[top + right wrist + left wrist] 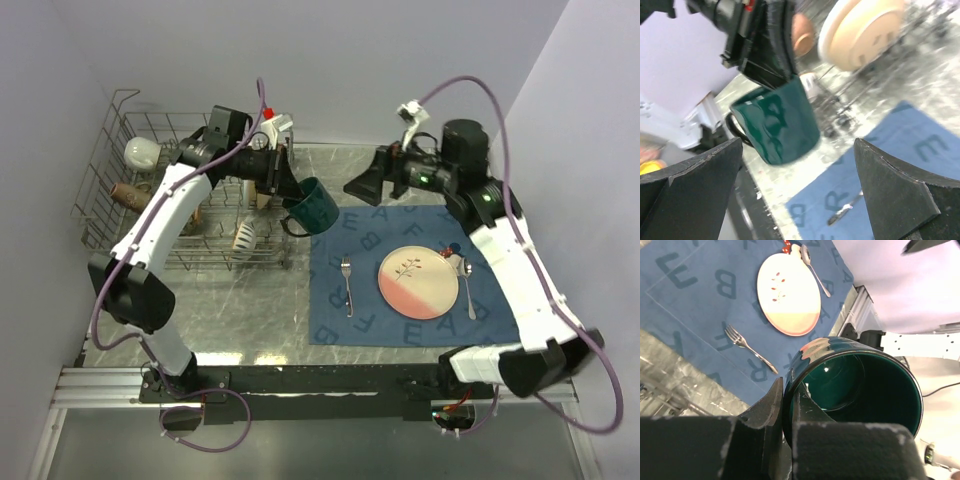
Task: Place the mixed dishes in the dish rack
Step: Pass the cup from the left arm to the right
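- While it hangs clear of the desk [250,310], the dark green mug [315,205] sits tilted just off the right end of the dish rack [108,150], over the strip of bare surface between the rack and the blue lettered placemat [372,330].
- The left end effector [290,192] pinches the mug by its rim; the left wrist view shows one finger [771,407] outside the wall and the other inside the mouth, pressed tight on the thin edge.
- The mug's handle points down and toward the near side (it shows as a dark loop in the top view).
- Inside the rack, a white mug [142,152] lies near the far left corner, with a brown piece [128,195] just in front of it and a pale striped dish [243,238] standing among the tines at the near right.
- The right wrist view shows a tan round dish [860,30] propped upright in the rack, though it is blurred.
- The right end effector [365,183] hovers over the far edge of the placemat, facing the mug, with its fingers [695,185] spread wide and nothing between them.
- On the placemat, a pink-and-cream plate [418,282] lies flat, with a fork [347,285] well to its left and a spoon [468,290] just beside its right rim.
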